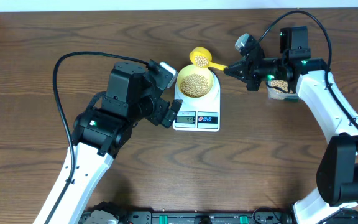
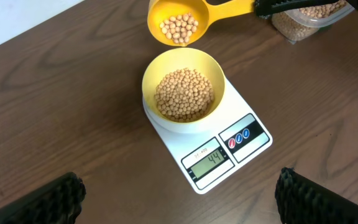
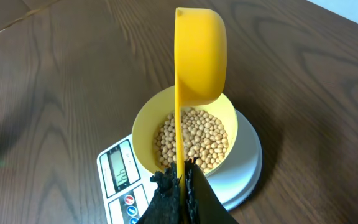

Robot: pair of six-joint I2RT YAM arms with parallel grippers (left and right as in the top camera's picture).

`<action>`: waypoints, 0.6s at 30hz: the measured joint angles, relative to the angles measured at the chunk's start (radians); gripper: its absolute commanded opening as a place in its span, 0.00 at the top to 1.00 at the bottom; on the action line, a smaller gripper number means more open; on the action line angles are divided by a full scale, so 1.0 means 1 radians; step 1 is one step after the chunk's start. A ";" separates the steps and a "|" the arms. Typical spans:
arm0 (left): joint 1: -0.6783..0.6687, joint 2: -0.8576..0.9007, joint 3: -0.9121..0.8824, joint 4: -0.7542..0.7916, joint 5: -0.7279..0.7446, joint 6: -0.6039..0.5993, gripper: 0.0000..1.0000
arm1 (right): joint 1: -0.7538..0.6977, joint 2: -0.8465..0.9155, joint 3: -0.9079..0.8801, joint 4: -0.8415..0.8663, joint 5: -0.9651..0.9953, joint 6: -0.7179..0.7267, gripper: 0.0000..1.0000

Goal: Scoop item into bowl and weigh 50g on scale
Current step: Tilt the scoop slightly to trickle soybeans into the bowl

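A pale yellow bowl (image 1: 196, 93) (image 2: 185, 127) (image 3: 143, 127) stands on the white scale (image 1: 196, 119) (image 2: 238, 99) (image 3: 244, 165), filled with tan beans (image 2: 184, 93) (image 3: 201, 138). The scale's display (image 2: 209, 160) reads 44. My right gripper (image 1: 234, 68) (image 3: 182, 180) is shut on the handle of a yellow scoop (image 1: 199, 59) (image 2: 160, 12) (image 3: 197, 56). The scoop hangs tilted over the bowl's far rim with some beans (image 2: 179, 27) in it. My left gripper (image 1: 169, 115) (image 2: 179, 202) stands open at the scale's front left, holding nothing.
A clear plastic tub (image 1: 279, 87) (image 2: 303, 18) of beans sits right of the scale, under the right arm. Brown wooden table (image 1: 42, 37) lies all around. The left arm's cable loops over the table's left half.
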 measured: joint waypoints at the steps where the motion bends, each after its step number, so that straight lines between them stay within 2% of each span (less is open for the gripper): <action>1: 0.000 0.000 0.000 0.000 0.000 0.000 0.00 | 0.000 0.000 0.000 0.000 0.000 0.000 0.99; 6: 0.000 0.000 0.000 0.000 0.000 0.000 0.00 | 0.000 0.000 0.000 -0.001 0.000 0.025 0.99; 18: 0.000 0.000 0.000 0.000 0.000 0.000 0.00 | 0.000 0.000 0.000 -0.002 -0.011 0.348 0.99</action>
